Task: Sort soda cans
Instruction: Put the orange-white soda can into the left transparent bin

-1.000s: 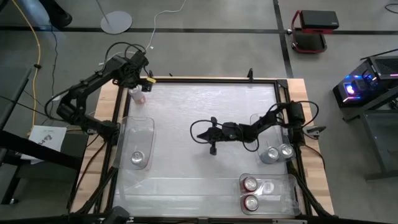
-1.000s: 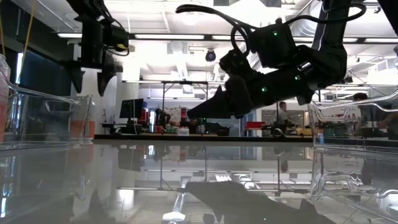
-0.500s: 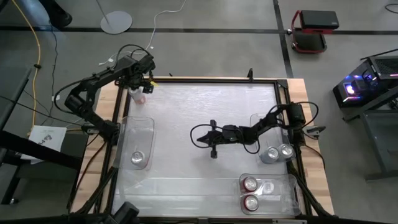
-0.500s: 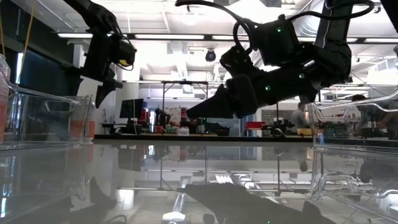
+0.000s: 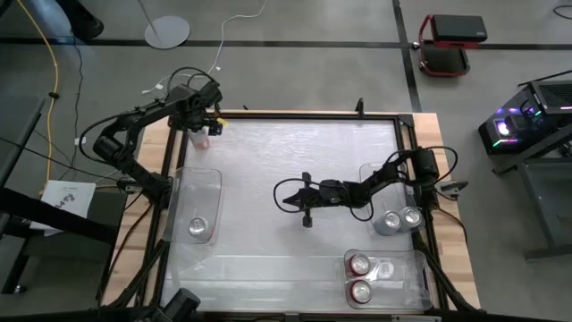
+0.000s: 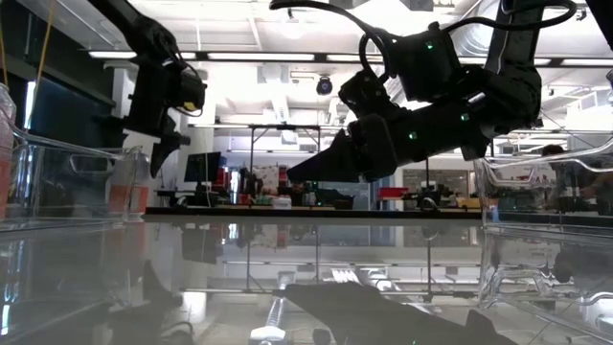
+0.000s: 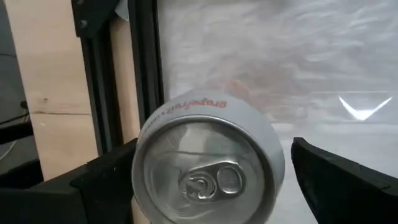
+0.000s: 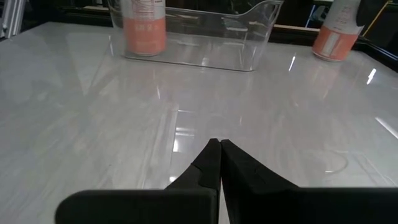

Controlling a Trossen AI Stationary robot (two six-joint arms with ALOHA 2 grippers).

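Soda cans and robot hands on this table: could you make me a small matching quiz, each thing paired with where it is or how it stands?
Things:
1. left hand
2. right hand
3. two red cans
4. two silver cans

States or places:
A. shut, over the middle of the table
B. in the tray at the near right corner
C. open, either side of a pale can
D. in the tray at the right edge

Pairs: 1-C, 2-A, 3-B, 4-D
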